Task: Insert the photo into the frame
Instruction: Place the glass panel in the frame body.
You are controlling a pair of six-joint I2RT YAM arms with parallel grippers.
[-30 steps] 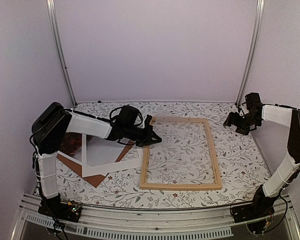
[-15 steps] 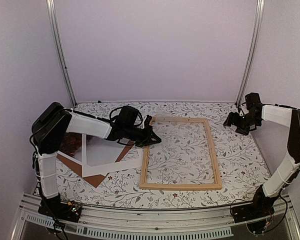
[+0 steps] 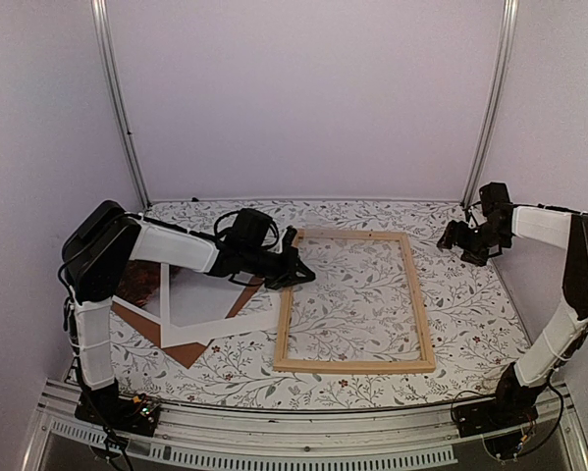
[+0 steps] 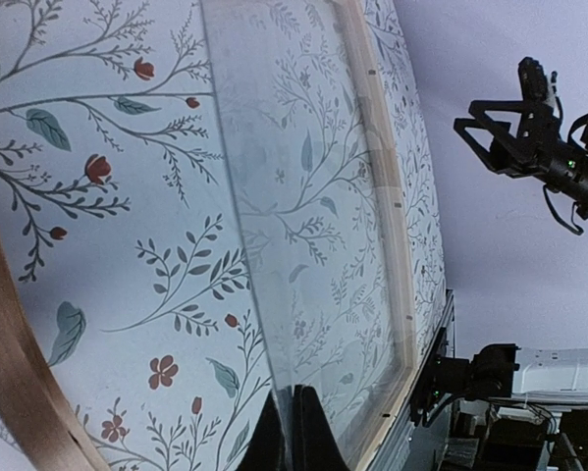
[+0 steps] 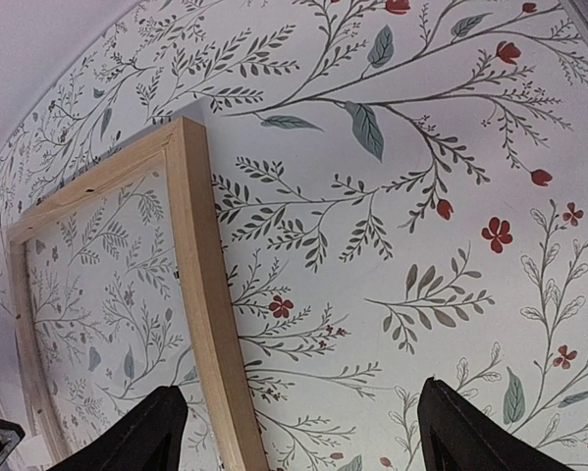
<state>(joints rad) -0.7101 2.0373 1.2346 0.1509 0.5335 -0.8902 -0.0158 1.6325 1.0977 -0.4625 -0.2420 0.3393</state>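
Early stage, photo not in yet. The frame (image 3: 354, 365) lies flat mid-picture in the top view on the counter (image 3: 470, 314). Nothing opaque sits inside it, and the floral pattern shows through the opening. The left wrist view shows a clear pane (image 4: 303, 196) lying across the opening, probably the glazing.

The photo (image 3: 141, 283) is at the left of the top view, outside the frame. It is partly under the left arm and under a white mat (image 3: 220, 322), with a brown backing board (image 3: 190, 351) poking out at the bottom of that pile.

The left hand (image 4: 290, 432) is low by the upper part of the frame's left strip, fingers pressed together. The pane's edge runs up to the tips, and I cannot tell if it is pinched. It is not on the photo. The right hand (image 5: 308, 442) is spread and empty, off the frame's upper right corner.

Done so far, by my read: frame laid out, nothing more. Left to do: free the photo from the stack, grip it, bring it right and lay it inside the wood strips.
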